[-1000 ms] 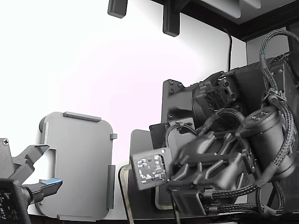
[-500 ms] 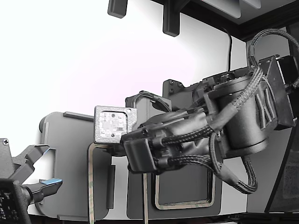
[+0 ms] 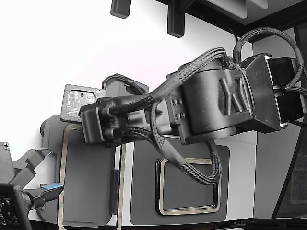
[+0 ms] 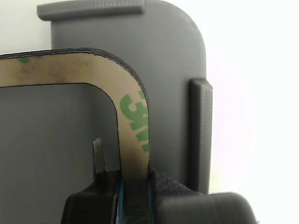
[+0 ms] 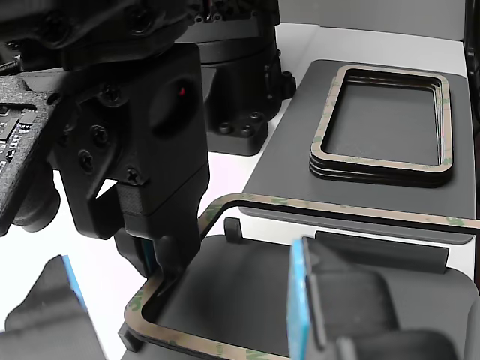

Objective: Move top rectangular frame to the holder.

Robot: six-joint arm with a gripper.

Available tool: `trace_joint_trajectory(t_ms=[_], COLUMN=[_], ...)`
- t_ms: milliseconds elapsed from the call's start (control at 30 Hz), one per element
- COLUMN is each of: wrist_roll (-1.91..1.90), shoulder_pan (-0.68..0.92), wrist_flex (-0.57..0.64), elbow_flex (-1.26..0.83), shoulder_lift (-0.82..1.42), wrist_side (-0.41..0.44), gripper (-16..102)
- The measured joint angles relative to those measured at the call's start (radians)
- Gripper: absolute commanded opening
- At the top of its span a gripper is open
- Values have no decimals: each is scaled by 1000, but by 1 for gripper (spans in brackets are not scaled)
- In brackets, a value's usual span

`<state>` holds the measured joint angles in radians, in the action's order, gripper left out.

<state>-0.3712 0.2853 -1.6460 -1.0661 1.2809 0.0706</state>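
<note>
Above the holder (image 3: 91,187), my fingers (image 5: 176,255) pinch the top rectangular frame (image 3: 62,191) by one thin side, toward the holder's twelve o'clock edge. It looks light, thin, probably stiff, so I judge an edge grip enough.

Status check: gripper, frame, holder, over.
Gripper shut on top rectangular frame. Frame held above the holder, not seated. Nothing seen blocking.

Tan top rectangular frame (image 3: 63,177) (level) above grey holder (image 3: 93,191).
</note>
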Motion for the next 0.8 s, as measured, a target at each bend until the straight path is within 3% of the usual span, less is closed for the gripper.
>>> trace_joint_trajectory(t_ms=[800], wrist_roll=[74], shoulder_pan=[-51], wrist_flex=[0], elbow_flex=[103], shoulder_lift=[-115], wrist_side=[-12], gripper=[-10])
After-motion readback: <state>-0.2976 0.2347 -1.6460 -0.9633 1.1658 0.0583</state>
